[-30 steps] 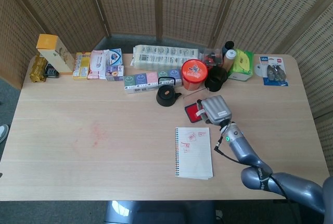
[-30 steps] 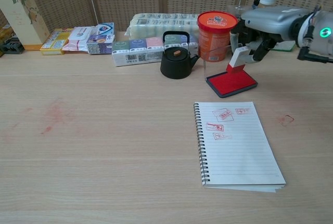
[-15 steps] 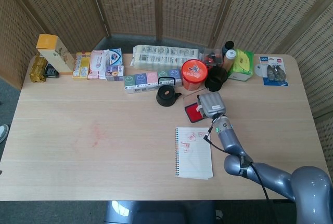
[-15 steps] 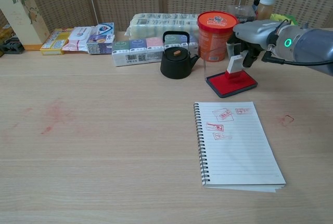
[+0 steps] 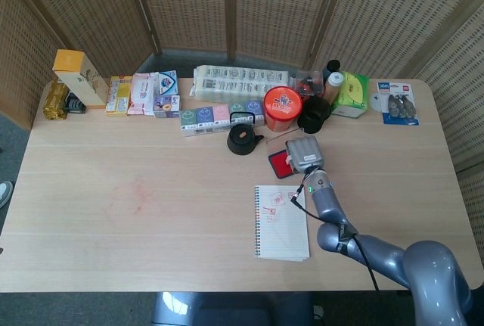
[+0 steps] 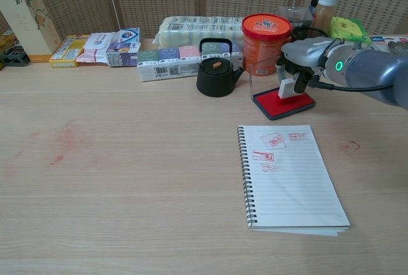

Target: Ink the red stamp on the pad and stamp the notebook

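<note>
My right hand point(image 6: 305, 55) point(image 5: 302, 153) holds the stamp point(image 6: 285, 88), a small white block with a red base, and presses it down onto the red ink pad point(image 6: 283, 104) point(image 5: 278, 163). In the head view the hand hides part of the stamp and of the pad. The spiral notebook point(image 6: 288, 177) point(image 5: 282, 221) lies open in front of the pad, with several red stamp marks near its top. My left hand is in neither view.
A black teapot point(image 6: 215, 71) stands left of the pad, an orange canister point(image 6: 265, 43) right behind it. Boxes and packets point(image 6: 185, 45) line the back of the table. Red smudges point(image 6: 64, 141) mark the wood at left.
My right hand has moved left and lowered, bringing the stamp from a tilted pose above the pad's edge down onto the pad's surface.
</note>
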Available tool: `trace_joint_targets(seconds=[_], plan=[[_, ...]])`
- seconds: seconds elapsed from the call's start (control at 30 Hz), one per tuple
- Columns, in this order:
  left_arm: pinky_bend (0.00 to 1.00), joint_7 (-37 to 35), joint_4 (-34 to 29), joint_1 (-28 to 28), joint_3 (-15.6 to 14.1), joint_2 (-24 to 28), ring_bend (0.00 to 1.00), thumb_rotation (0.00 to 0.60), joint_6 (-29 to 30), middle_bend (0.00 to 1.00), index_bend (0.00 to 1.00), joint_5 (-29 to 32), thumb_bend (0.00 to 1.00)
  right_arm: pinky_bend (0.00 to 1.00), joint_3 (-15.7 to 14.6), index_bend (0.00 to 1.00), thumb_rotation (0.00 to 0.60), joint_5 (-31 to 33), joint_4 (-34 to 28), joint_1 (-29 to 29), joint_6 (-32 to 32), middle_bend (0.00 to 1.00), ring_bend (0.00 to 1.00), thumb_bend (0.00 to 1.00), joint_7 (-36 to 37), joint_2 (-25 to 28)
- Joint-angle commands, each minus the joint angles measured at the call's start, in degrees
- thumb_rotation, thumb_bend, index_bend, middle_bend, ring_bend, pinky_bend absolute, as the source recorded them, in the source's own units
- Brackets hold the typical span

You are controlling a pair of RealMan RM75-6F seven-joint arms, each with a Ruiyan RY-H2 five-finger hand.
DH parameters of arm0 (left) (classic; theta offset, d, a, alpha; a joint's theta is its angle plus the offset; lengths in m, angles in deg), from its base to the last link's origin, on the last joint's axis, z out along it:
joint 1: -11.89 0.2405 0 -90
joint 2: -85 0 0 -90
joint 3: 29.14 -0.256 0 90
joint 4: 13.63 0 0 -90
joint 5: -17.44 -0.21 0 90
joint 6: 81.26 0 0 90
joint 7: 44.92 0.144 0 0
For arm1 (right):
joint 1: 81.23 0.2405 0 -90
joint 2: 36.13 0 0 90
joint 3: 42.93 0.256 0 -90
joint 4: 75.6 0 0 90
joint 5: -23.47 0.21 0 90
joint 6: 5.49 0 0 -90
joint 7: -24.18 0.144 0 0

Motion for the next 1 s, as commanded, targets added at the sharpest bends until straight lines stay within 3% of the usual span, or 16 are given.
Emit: trace_joint_targets(seconds=[0.03, 0.57, 0.77, 1.0], plan=[[0.04, 0.0, 0.0, -0.1, 0.0, 0.0, 0.00, 0.600, -0.1, 0.00, 0.00, 0.0, 0.03, 1.00, -0.1, 0.56, 0.600, 0.4, 1.0, 0.3, 0.1, 0.94, 1.00, 0.48, -0.1, -0.8], [0.04, -0.4, 0.2, -0.2, -0.1, 0.1, 0.00, 0.600, -0.4, 0.00, 0.00, 0.1, 0.03, 1.00, -0.1, 0.56, 0.600, 0.4, 1.7, 0.3, -0.8, 0.94, 1.00, 0.48, -0.6, -1.5], [0.04, -0.8, 0.4, -0.1, -0.1, 0.1, 0.00, 0.600, -0.3, 0.00, 0.00, 0.0, 0.03, 1.00, -0.8, 0.56, 0.600, -2.6, -6.1, -1.2, -5.0, 0.94, 1.00, 0.48, -1.0, 2.2], [0.04, -1.0, 0.4, 0.0, -0.4, 0.2, 0.00, 0.600, 0.2, 0.00, 0.00, -0.7, 0.03, 1.00, -2.7, 0.56, 0.600, -6.7, -21.7, -3.9, -11.8, 0.94, 1.00, 0.48, -3.9, 10.2]])
